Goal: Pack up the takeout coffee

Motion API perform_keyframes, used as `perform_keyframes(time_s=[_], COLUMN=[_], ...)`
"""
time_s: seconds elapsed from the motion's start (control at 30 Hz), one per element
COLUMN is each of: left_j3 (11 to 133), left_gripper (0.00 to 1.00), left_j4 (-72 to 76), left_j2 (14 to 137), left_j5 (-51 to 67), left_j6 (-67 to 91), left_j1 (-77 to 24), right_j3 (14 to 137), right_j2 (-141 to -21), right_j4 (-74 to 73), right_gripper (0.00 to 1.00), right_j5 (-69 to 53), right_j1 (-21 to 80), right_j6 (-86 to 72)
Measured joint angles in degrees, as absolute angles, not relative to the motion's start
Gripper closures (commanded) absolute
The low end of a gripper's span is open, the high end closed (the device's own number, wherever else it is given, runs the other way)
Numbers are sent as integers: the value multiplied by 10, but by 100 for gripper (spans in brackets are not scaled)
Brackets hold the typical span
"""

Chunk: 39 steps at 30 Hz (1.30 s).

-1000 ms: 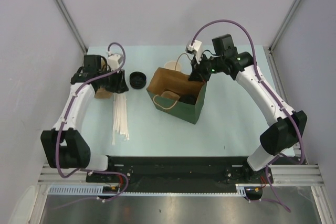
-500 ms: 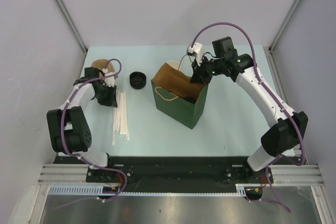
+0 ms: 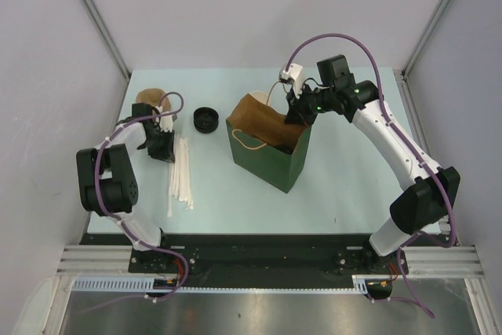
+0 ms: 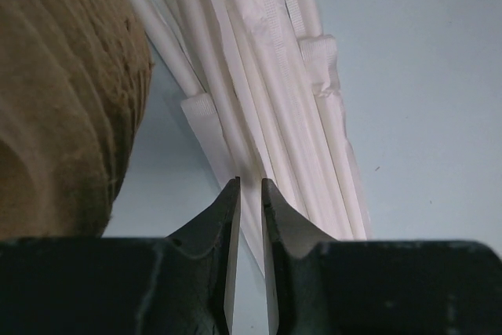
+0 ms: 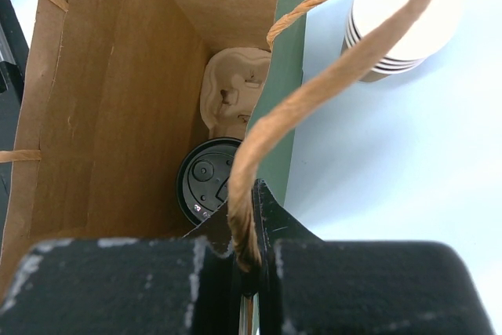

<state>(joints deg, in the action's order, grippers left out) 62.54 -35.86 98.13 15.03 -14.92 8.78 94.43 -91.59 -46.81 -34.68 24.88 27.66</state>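
The takeout coffee stands inside the green bag (image 3: 267,158); only its black lid (image 5: 205,180) shows at the bottom in the right wrist view, next to a pale pulp carrier (image 5: 235,88). My right gripper (image 3: 296,114) is at the bag's far right rim, shut (image 5: 245,198) on the bag's twine handle (image 5: 329,76), which it holds up. My left gripper (image 3: 161,145) is low over the table at the left, its jaws nearly together and empty (image 4: 249,183) above the white wrapped straws (image 4: 274,100).
A loose black lid (image 3: 205,118) lies left of the bag. Wrapped straws (image 3: 181,170) lie in a bundle. A stack of tan cardboard cup (image 3: 148,100) sleeves sits close beside the left gripper (image 4: 55,92). A stack of nested cups (image 5: 400,13) stands behind the bag.
The bag has been pulled more upright by its handle. My left arm has folded back to the left and its gripper now sits by the top of the straws.
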Motion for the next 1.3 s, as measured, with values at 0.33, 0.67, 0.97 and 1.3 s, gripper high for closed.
perform_keyframes(time_s=[0.33,0.67,0.97,1.3], left_j3=[625,626,638,638], left_gripper=[90,100,87,71], left_j4=[-350,-372,-390,-371], left_j2=[996,979,945,972], left_j5=[147,145,141,92], left_j6=[-150,-150,-149,-135], left_j1=[88,88,88,88], right_j3=[944,944,944,944], right_j2=[-916,-916,-916,-916], right_j4=[-468,-468,-468,-468], right_gripper=[100,100,100,100], right_j5=[-342,-340,-340,-340], right_j1=[249,249,249,249], right_j6=[276,275,275,275])
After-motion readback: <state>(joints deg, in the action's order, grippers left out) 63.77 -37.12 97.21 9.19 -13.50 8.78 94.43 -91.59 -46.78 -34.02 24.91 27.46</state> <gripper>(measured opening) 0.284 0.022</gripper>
